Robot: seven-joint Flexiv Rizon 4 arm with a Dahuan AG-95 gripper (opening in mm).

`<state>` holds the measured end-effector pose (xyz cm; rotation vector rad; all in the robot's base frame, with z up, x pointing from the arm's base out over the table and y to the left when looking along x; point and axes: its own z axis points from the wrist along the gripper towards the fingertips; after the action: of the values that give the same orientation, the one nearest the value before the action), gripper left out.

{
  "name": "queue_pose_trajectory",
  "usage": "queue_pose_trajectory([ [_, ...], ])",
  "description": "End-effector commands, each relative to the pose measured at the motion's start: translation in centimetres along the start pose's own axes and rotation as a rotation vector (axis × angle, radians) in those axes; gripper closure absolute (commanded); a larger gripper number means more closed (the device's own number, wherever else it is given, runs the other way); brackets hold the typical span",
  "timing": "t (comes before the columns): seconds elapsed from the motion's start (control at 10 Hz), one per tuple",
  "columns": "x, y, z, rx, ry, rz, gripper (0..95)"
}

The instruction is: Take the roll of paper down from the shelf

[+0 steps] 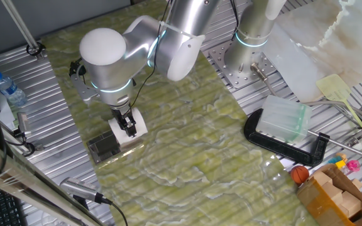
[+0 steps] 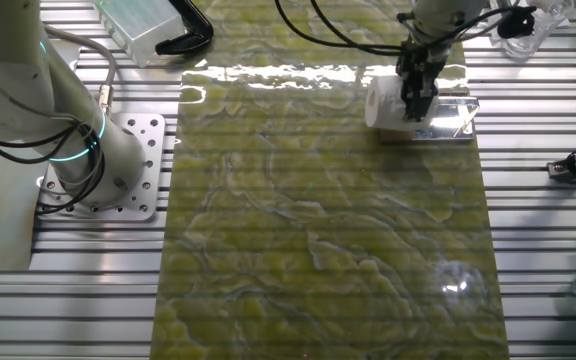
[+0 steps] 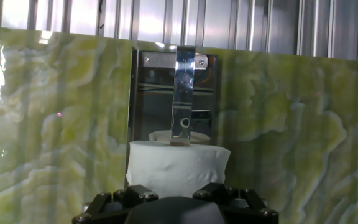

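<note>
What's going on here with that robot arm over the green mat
A single robot arm has its gripper down on the roll of paper, which looks to sit at the edge of the small metal shelf on the green marbled mat. In the hand view the black fingers are around the outside of the roll. Whether the roll has left the shelf I can't tell. A clear plastic box and black clamp sit off to the side, untouched.
</note>
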<state>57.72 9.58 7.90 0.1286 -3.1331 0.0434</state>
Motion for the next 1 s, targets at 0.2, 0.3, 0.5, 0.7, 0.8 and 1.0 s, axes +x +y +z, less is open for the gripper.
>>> queue_pose_trajectory([
  [0.2, 0.08, -0.07, -0.04, 0.002, -0.017, -0.006, 95.0],
  [0.3, 0.08, -0.07, -0.04, 0.002, -0.018, 0.0, 95.0],
  [0.5, 0.08, -0.07, -0.04, 0.003, -0.017, 0.015, 95.0],
  [0.7, 0.08, -0.07, -0.04, -0.003, -0.033, 0.022, 95.0],
  [0.8, 0.08, -0.07, -0.04, -0.005, -0.032, 0.021, 95.0],
  [1.0, 0.08, -0.07, -0.04, -0.007, -0.03, 0.016, 95.0],
])
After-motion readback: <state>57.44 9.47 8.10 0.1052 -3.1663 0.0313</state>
